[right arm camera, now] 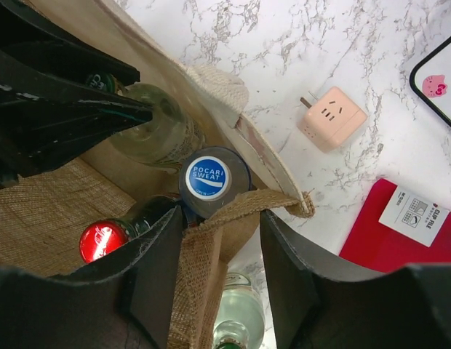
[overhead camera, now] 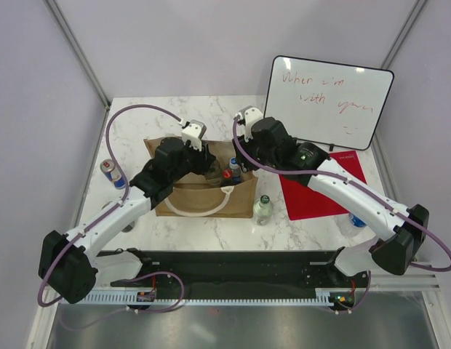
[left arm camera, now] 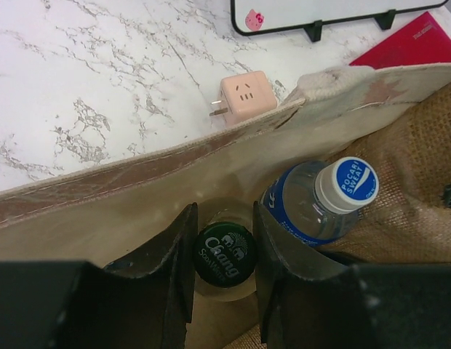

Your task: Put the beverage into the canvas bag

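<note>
From above, the canvas bag (overhead camera: 200, 202) stands mouth-up in the middle of the marble surface (overhead camera: 138, 120). The left arm (overhead camera: 124, 211) bends over its left half and the right arm (overhead camera: 349, 190) over its right end. A green-capped bottle (overhead camera: 263, 209) waits just off the bag's near right corner, not yet packed, and a can (overhead camera: 113, 173) stands well to the left.

In the left wrist view, the left pincer (left arm camera: 224, 212) is pinching a Chang bottle (left arm camera: 224, 253) at the neck, just under its green cap. The bottle is inside the bag, close to the far wall and beside a Pocari Sweat bottle (left arm camera: 334, 190). The high grip probably keeps it upright in that narrow slot. Whether its base has reached the bag's floor cannot be told.

In the right wrist view, the right pincer (right arm camera: 220, 218) straddles the bag's right-end rim, one finger inside and one outside. It is partly spread, with the fabric between the fingers not visibly squeezed, likely to hold the mouth open. A red-capped bottle (right arm camera: 102, 240) lies inside.
</note>
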`<action>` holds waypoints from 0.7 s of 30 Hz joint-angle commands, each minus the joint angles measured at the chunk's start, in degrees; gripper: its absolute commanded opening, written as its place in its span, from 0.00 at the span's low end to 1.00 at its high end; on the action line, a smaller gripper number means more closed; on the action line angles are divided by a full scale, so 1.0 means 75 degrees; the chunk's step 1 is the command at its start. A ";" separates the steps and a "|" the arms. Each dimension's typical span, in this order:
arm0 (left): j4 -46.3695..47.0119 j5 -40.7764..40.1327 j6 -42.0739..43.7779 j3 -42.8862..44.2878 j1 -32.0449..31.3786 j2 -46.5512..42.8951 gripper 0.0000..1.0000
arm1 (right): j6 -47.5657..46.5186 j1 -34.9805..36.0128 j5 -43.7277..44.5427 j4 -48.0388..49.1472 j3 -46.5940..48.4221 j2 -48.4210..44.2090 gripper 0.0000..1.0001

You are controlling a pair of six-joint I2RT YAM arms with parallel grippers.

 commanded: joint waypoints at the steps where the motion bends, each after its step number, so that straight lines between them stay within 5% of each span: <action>1: 0.1920 -0.0374 0.0133 0.0038 -0.0147 -0.0054 0.02 | 0.0003 0.0014 0.0188 -0.0348 -0.0213 -0.0195 0.53; 21: 0.2531 -0.0469 0.0004 -0.0431 -0.0335 0.0637 0.02 | -0.0044 0.0002 0.0376 -0.0349 -0.0458 -0.0465 0.54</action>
